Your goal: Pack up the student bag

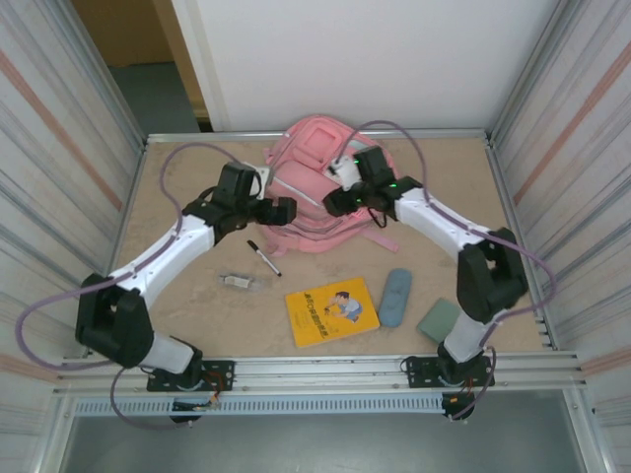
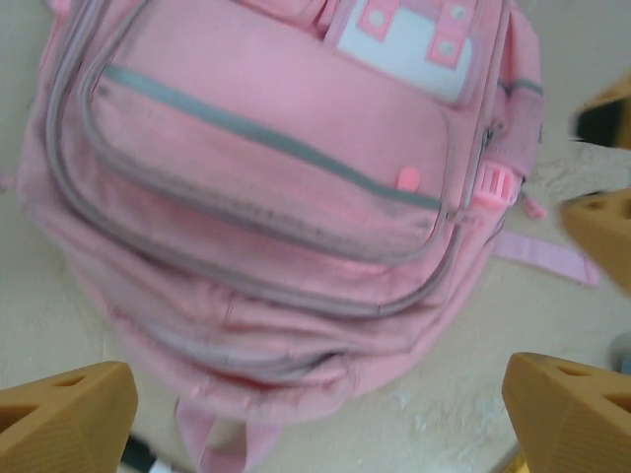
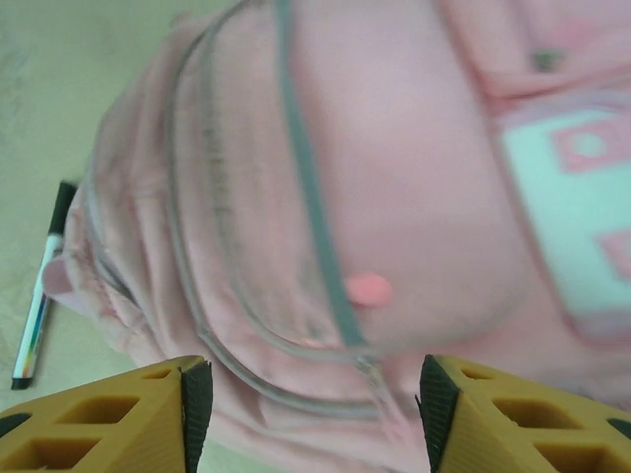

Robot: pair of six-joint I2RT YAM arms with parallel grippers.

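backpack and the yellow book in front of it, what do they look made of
Backpack: soft woven fabric, matte pink, judging by its wrinkles, sag and stitched zip seams. Yellow book: probably paper with a smooth printed cover, since it lies flat and thin with a cartoon on it.

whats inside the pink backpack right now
The pink backpack lies front up on the table. Only its outer fabric, pockets and grey zip lines show; the fabric covers the inside, so any contents cannot be seen.
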